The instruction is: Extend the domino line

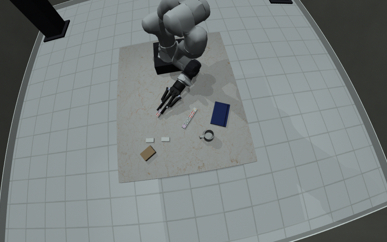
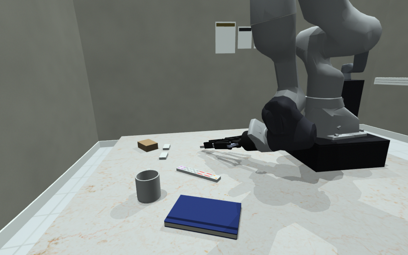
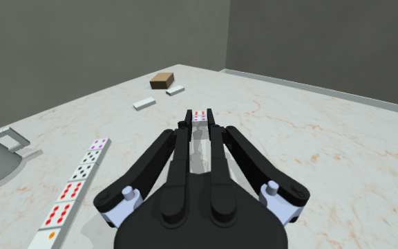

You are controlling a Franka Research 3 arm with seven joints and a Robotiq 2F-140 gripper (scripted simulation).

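The pincer [image 3: 199, 117] was clenched on a domino [image 3: 199, 116] by its long edges, held level and face up above the surface [image 3: 323, 138], with red pips on the far half and purple pips on the half nearer the wrist. To the pincer's left on the surface lay the line of dominoes [image 3: 76, 182]; its far open end showed purple pips, its near end a single orange pip, with black and red halves between. Judged from that, the carried piece looked like the match, and the step in hand was bringing it to the purple end. To do it well, the piece ought to travel low and level, come in from beyond the far end along the line's own axis, and be turned so its purple half led toward the purple end; the closing should be slow, since any sideways nudge would shift the line's pieces against each other. Letting go should wait until the piece lay flat with the halves touching. Two face-down dominoes [image 1: 157, 139] sat well apart from the line near a brown block [image 1: 147, 153], and were best left there. Hard to make out: the exact pip counts on the held piece, since most of it was hidden between the fingers in the wrist view and tiny from above; its height over the surface could only be guessed from the shadow in the exterior view.
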